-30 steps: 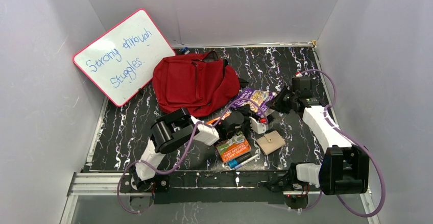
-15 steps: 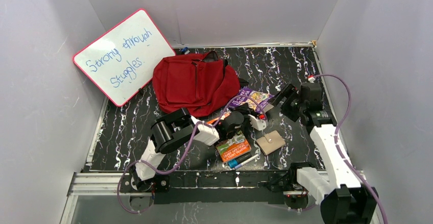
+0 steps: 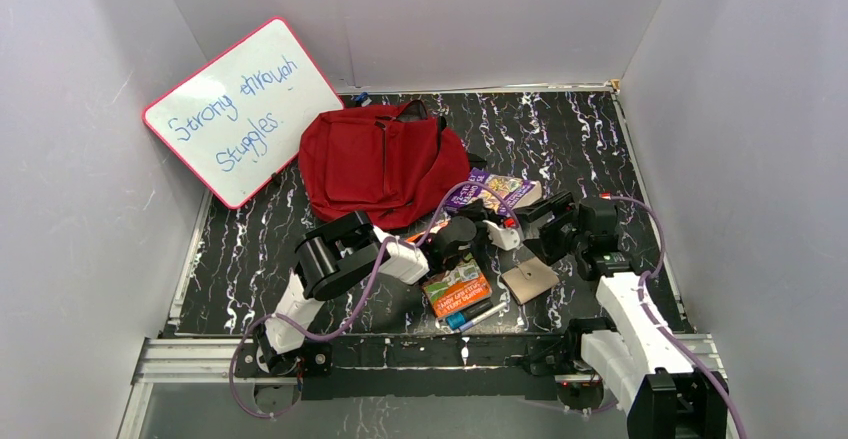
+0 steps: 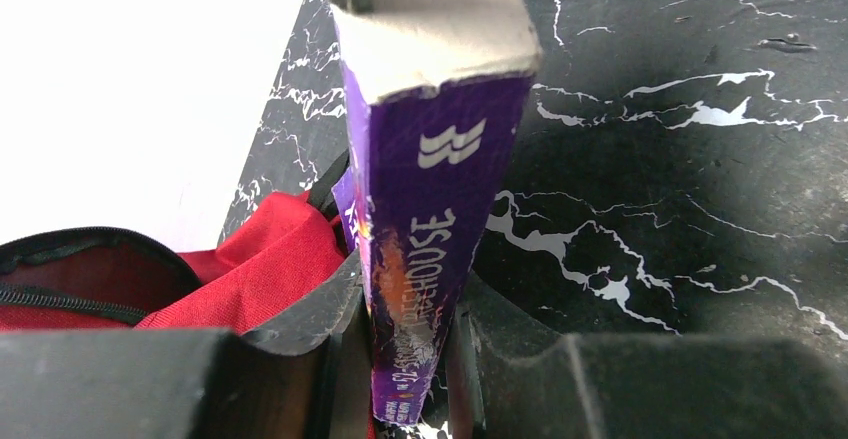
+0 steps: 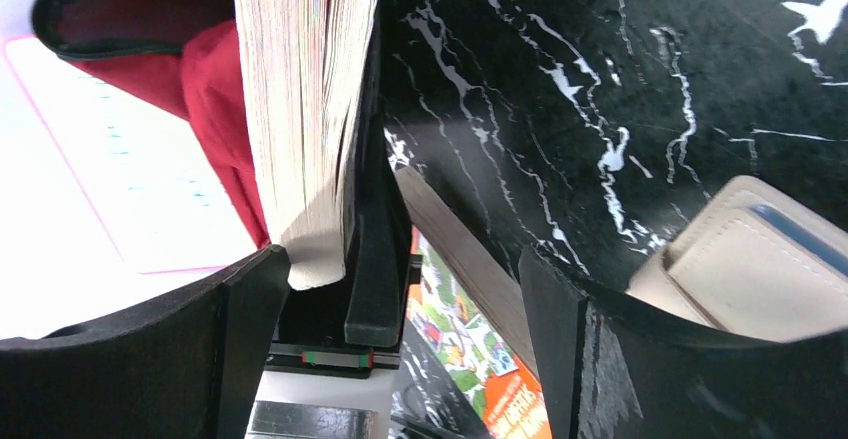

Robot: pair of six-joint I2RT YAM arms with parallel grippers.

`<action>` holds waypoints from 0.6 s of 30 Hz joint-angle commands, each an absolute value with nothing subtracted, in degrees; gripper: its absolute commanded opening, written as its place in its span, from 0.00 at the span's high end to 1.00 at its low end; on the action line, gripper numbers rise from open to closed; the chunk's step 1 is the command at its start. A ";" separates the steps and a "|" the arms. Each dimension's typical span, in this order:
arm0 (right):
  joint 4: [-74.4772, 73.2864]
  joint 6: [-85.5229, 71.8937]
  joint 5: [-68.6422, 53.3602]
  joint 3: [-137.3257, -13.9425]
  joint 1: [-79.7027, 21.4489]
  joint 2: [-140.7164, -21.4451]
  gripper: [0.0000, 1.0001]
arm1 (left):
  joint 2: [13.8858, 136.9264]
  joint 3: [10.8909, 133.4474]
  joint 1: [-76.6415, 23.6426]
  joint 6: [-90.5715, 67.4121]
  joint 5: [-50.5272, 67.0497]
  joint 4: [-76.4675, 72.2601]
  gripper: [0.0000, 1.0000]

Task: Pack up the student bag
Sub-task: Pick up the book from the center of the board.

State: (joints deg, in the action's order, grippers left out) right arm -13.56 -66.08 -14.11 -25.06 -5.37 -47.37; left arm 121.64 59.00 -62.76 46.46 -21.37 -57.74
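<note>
"Purple book (image 4: 430,219), item one: who holds it?"

"My left claw (image 4: 405,349) does. Its fingers are pinched tight on the lower spine, and the book stands on edge ahead of the palm. My right claw (image 5: 400,274) is spread wide and grips nothing. The page block sits inside its gap, close against one finger, with the other finger well clear."

"Location of the student bag (image 3: 380,164)?"

"Just beside my left claw, on its left. The red fabric is touching or nearly touching the book's lower cover; I cannot tell which. What appears to be a dark, zip-edged mouth shows farther left. A beige wallet (image 5: 745,259) lies beyond my right claw's far finger, apart from the book."

"Recommended handling?"

"In my judgement, the right claw should centre on the page edge before closing, so the book does not twist in the left grip. It should also avoid nipping the left finger alongside. After that, steer the book spine-first toward the mouth, which looks slack and may need lifting. The risk is loose pages fanning."
</note>
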 commanded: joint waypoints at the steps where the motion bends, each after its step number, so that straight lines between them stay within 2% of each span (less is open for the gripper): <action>1: -0.50 -74.81 -15.90 -22.97 -5.29 -47.85 0.07 | 121.81 59.72 -62.74 42.83 -21.88 -59.26 1.00; 8: -12.46 -69.78 -9.91 -29.76 -5.29 -43.84 0.09 | 122.19 60.00 -62.75 42.36 -22.07 -59.35 1.00; 12: -8.88 -73.01 -10.56 -26.96 -5.31 -42.41 0.09 | 121.91 59.90 -62.80 41.60 -21.97 -59.33 1.00; 18: -0.91 -74.59 -12.19 -26.08 -5.35 -50.74 0.08 | 120.99 59.03 -62.93 41.66 -21.93 -59.28 1.00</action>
State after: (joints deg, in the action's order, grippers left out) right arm -8.01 -72.86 -11.86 -26.44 -5.37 -45.93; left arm 121.64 59.00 -62.74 45.32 -21.76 -57.93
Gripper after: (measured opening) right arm 0.925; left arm 0.235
